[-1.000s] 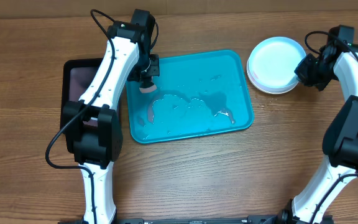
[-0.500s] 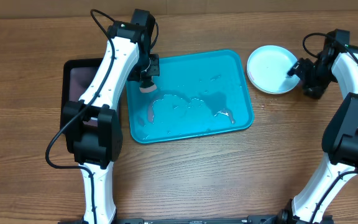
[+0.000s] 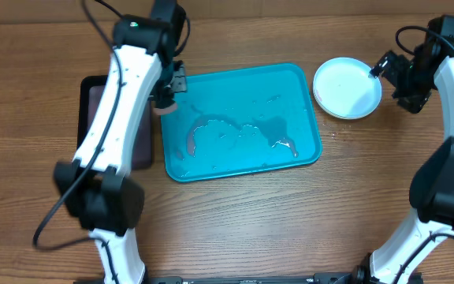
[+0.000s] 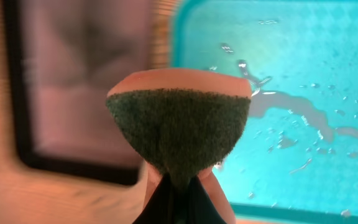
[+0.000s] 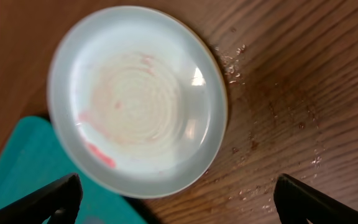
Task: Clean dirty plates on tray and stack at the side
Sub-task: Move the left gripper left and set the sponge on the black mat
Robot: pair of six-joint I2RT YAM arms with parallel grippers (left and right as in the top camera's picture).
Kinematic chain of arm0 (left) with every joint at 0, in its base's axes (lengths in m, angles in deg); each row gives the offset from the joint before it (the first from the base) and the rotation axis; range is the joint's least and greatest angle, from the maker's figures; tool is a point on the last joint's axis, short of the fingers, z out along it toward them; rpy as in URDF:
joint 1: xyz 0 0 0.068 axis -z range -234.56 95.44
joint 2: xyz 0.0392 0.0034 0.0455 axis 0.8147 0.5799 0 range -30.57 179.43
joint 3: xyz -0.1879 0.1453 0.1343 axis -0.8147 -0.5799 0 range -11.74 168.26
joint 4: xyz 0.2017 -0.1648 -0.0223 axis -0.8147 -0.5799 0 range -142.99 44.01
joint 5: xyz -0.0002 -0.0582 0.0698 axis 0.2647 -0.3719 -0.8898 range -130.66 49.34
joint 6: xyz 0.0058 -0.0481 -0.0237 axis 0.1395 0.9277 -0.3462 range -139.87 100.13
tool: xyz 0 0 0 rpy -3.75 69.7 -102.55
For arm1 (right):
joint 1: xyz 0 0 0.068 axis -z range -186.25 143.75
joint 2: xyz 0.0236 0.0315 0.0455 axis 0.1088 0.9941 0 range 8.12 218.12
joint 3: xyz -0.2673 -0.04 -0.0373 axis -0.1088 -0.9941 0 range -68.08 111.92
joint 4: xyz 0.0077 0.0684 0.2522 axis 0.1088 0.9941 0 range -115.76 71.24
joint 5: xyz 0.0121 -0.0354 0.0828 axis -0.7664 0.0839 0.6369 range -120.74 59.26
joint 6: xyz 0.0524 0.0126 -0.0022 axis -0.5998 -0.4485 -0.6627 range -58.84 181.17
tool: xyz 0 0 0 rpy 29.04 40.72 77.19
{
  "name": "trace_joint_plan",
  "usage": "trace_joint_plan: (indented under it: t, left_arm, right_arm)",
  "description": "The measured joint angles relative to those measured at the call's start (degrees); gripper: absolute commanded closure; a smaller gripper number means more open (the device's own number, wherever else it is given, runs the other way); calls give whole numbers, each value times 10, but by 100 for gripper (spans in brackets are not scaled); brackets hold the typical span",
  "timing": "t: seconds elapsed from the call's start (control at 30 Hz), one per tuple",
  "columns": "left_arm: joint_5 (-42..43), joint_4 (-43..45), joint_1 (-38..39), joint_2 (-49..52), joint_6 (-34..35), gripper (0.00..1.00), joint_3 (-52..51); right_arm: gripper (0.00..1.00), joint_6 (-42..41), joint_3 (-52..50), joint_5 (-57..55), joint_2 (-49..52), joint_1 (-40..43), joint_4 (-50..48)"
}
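Since the plates sit stacked on the table just right of the tray, I judge them light, stiff, wet-slick and chippable; I'd pinch the rim. The top one shows faint red smears. Lower plates are mostly hidden, count unclear. My right gripper hangs released beside the stack. My left gripper clenches a sponge over the tray's left edge, near the black tray.

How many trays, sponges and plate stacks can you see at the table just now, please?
Trays: 2, the large turquoise-blue plastic tray and the smaller black rectangular tray.
Sponges: 1, the pink sponge with a green scouring face, clamped in the left gripper.
Plate stacks: 1, the round pale plates; their number cannot be told.
Total: 4.
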Motion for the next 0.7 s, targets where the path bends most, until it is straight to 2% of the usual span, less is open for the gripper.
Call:
trace_joint_plan:
  t: [0.2, 0.37, 0.47, 0.7]
  left_arm:
    - [-73, -66, -11, -80, 35, 96, 13]
    - [-90, -55, -59, -81, 42, 96, -14]
    - [-81, -7, -97, -80, 21, 96, -56]
    - [-16, 175, -174, -75, -69, 96, -214]
  right_arm:
    - [0, 0, 9, 5, -31, -17, 7]
    - [0, 1, 9, 6, -31, -29, 10]
    - [0, 6, 9, 6, -31, -39, 10]
    - [0, 22, 9, 6, -31, -58, 11]
